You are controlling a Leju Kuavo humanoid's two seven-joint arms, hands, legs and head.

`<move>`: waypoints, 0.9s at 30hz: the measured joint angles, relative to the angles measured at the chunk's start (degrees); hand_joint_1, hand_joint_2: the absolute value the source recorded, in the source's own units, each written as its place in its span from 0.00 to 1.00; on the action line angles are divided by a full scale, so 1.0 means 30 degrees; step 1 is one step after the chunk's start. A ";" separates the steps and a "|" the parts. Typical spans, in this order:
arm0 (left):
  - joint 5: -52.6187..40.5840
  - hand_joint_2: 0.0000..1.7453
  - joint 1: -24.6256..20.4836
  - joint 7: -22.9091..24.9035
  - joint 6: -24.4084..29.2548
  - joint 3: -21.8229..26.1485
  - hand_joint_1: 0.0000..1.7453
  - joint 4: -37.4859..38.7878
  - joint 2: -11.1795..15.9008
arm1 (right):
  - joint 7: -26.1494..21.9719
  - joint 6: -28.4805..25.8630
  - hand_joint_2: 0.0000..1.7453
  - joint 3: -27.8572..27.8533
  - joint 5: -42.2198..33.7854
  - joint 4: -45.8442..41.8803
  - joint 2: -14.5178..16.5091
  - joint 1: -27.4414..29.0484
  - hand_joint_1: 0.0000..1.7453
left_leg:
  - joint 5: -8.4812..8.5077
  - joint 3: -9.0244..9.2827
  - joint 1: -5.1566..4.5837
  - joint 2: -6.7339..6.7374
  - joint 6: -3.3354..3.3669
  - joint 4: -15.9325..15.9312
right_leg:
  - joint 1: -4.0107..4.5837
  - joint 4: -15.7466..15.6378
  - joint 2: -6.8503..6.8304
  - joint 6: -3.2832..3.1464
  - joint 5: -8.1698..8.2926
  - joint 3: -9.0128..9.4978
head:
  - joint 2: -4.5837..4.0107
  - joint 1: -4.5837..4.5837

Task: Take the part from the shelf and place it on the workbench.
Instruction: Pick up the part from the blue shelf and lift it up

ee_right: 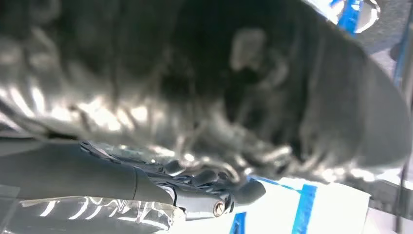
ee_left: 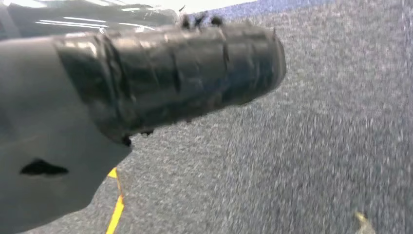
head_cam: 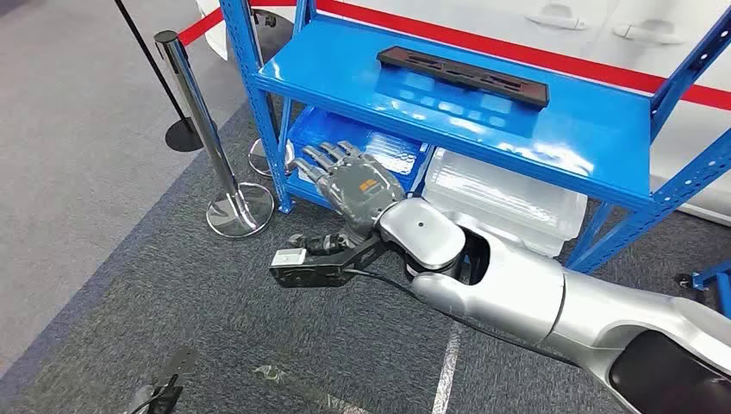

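Part, a long dark slotted bar, lies flat on the blue shelf's top deck; right robot hand hangs below that deck, fingers loosely spread, grasping nothing; left robot hand too blurry to call.

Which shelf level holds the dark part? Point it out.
The upper blue shelf: the dark part lies flat on it. The lower level holds clear plastic bins, beside the right hand.

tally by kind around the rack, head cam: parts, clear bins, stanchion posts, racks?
Dark part on the top shelf: 1
Clear plastic bins under it: 2
Chrome stanchion posts: 2
Blue rack: 1
Total: 6
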 joint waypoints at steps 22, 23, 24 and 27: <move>-0.0474 0.00 -0.0140 0.0410 0.0077 0.0161 0.00 0.0076 0.0047 | 0.0524 -0.0543 0.00 -0.1669 -0.1871 0.0619 -0.0543 0.0088 0.00 | 0.1194 -0.1503 0.0308 0.0379 0.0186 0.0339 | -0.0579 0.4689 0.0156 0.0910 -0.3248 -0.1147 | 0.0006 -0.0021; -0.0487 0.00 -0.0142 0.0426 0.0073 0.0210 0.00 0.0076 0.0053 | 0.0530 -0.0539 0.00 -0.1669 -0.1903 0.0656 -0.0560 0.0135 0.00 | 0.1151 -0.1464 0.0274 0.0491 0.0225 0.0341 | -0.0580 0.5301 0.0141 0.0896 -0.3225 -0.1590 | 0.0004 -0.0023; -0.0500 0.00 -0.0148 0.0433 0.0064 0.0252 0.00 0.0076 0.0058 | 0.0546 -0.0536 0.00 -0.1669 -0.1920 0.0690 -0.0571 0.0162 0.00 | 0.1108 -0.1413 0.0247 0.0593 0.0245 0.0342 | -0.0577 0.5232 0.0108 0.0855 -0.2865 -0.1698 | 0.0006 -0.0019; -0.0545 0.00 -0.0164 0.0437 0.0028 0.0308 0.00 0.0078 0.0062 | 0.0674 -0.0532 0.00 -0.1671 -0.1931 0.0788 -0.0574 0.0063 0.00 | 0.0948 -0.1160 0.0147 0.0839 0.0180 0.0353 | -0.0374 0.2050 -0.0497 0.0500 -0.0927 -0.0397 | 0.0005 -0.0018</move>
